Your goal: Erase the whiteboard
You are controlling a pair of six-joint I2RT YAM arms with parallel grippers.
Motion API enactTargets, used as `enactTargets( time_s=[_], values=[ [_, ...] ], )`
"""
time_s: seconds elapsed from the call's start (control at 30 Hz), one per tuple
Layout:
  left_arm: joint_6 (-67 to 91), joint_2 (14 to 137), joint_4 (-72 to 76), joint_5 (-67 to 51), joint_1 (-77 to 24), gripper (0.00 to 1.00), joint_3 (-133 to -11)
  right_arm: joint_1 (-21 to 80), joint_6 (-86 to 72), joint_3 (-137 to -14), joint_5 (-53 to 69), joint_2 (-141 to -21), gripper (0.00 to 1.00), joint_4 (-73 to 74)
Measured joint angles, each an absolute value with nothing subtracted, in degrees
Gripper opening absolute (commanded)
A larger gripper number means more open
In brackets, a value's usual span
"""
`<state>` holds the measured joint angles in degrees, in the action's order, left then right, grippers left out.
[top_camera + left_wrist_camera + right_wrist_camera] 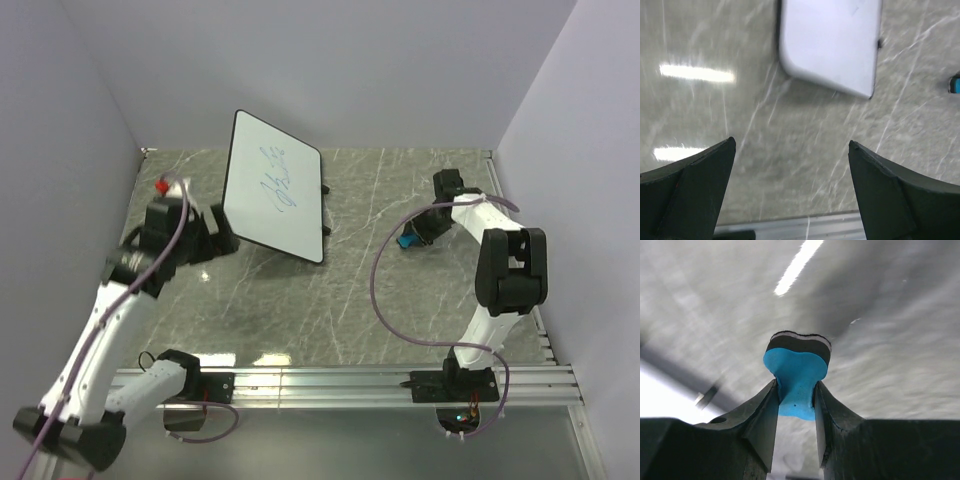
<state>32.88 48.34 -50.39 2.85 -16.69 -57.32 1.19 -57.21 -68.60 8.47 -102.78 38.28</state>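
Observation:
The whiteboard (275, 200) stands tilted at the back left of the table, white with a black frame and a blue scribble in its middle. It also shows in the left wrist view (830, 45), ahead of the fingers. My left gripper (222, 238) is beside the board's lower left edge. In the left wrist view this gripper (791, 142) is wide open with only bare table between its fingers. My right gripper (418, 236) is shut on a small blue eraser (796, 375) with a dark felt face, low over the table at the right. The eraser also shows in the top view (408, 241).
An aluminium rail (340, 380) runs along the near edge of the table. Grey walls close in the left, back and right sides. A purple cable (378, 290) loops from the right arm over the marbled table (330, 300).

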Motion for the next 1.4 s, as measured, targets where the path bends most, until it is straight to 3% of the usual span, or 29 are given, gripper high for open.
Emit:
enactTargets(
  time_s=[0.27,0.37,0.43,0.6,0.8,1.03,1.2,1.4],
  values=[
    [24.01,75.02,-42.92,-1.41,-13.82,0.99,-90.52,6.15,-50.98,-86.48,20.05,-105.67,0.0,39.46],
    [23.18,82.61,-38.89,-6.42,-10.79,0.94,-96.55,8.62,-49.39,-91.98,23.22,-106.28,0.0,40.01],
    [23.18,88.03,-36.51,-10.5,-8.05,0.85,-98.85,9.91,-48.88,-93.84,25.12,-106.28,0.0,40.29],
    [24.21,98.76,-32.58,-18.52,-2.87,0.7,-98.43,12.62,-48.45,-98.52,31.68,-108.4,0.0,40.77],
    [25.32,102.63,-30.28,-22.59,-1.21,0.67,-95.68,16.51,-46.44,-117.8,39.05,-120.73,0.0,44.84],
    [24.14,104.55,-29.12,-23.53,-1.04,0.63,-96.68,18.39,-48.6,-118.72,44.58,-123.09,0.0,44.6],
    [22.63,105.73,-29.06,-24.1,-1.04,0.47,-96.68,18.61,-51.35,-121.03,47.88,-125.29,0.0,42.35],
    [22.0,108.95,-28.16,-25.65,-0.8,0.27,-95.81,19.62,-60.71,-124.11,52.73,-130.61,0.0,29.02]
  ],
)
